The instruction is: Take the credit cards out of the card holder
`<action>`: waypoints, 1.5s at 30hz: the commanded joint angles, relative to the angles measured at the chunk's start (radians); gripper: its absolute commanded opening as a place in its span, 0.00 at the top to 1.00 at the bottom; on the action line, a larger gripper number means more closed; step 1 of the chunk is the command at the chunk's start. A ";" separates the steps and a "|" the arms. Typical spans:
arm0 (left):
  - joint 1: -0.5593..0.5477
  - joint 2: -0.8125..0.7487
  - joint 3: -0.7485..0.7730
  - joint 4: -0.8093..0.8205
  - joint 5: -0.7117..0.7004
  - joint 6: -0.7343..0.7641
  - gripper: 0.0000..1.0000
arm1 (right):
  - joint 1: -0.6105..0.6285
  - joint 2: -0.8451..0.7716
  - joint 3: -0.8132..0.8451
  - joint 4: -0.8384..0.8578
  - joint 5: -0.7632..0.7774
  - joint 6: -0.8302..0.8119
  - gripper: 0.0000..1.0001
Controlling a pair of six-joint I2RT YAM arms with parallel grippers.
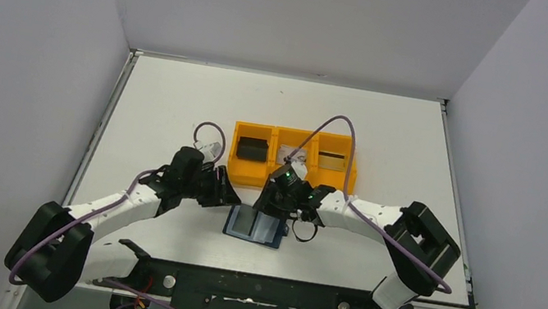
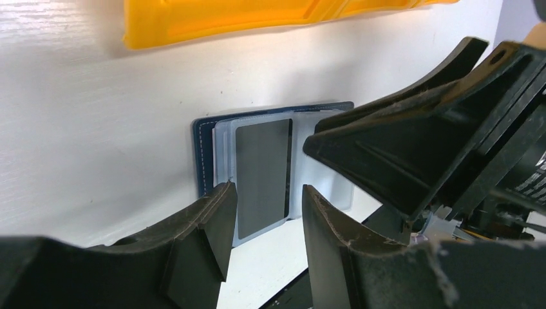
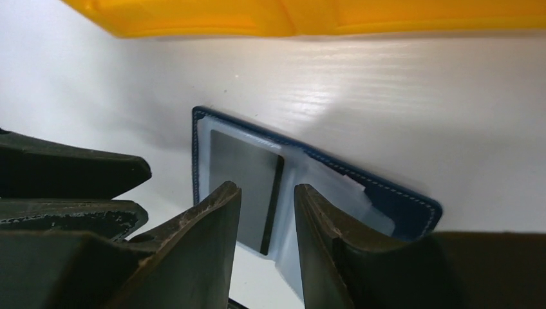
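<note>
Jaws on both grippers stand partly open, with nothing held. The left gripper and right gripper hover close together over the card holder, which lies opened flat on the table, just in front of the orange tray. A grey card sits in a clear pocket inside it. The step looks like lining up for the pull. Next, one gripper probably must pin the holder while the other pinches the card's edge and slides it out.

Stitched navy card holder, glossy plastic tray
</note>
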 commanded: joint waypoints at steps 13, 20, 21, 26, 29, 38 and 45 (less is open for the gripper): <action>0.018 -0.071 -0.023 0.098 0.037 -0.008 0.59 | 0.173 0.103 0.137 -0.121 0.228 0.270 0.70; -0.020 0.012 -0.028 0.189 0.077 -0.056 0.59 | 0.192 0.032 0.149 -0.206 0.269 0.172 0.65; -0.022 0.015 -0.019 0.167 0.072 -0.059 0.59 | 0.192 0.011 0.121 -0.185 0.270 0.175 0.64; -0.046 -0.067 -0.045 0.077 -0.058 -0.082 0.60 | 0.207 -0.128 -0.139 0.246 0.183 0.138 0.54; -0.047 -0.097 -0.075 0.099 -0.053 -0.101 0.60 | 0.165 -0.116 -0.153 0.224 0.157 0.157 0.54; -0.050 -0.047 -0.060 0.073 -0.014 -0.062 0.60 | 0.148 -0.035 -0.116 0.312 0.101 0.136 0.64; -0.055 -0.012 -0.044 0.058 0.000 -0.049 0.62 | 0.167 -0.009 -0.048 0.150 0.195 0.185 0.66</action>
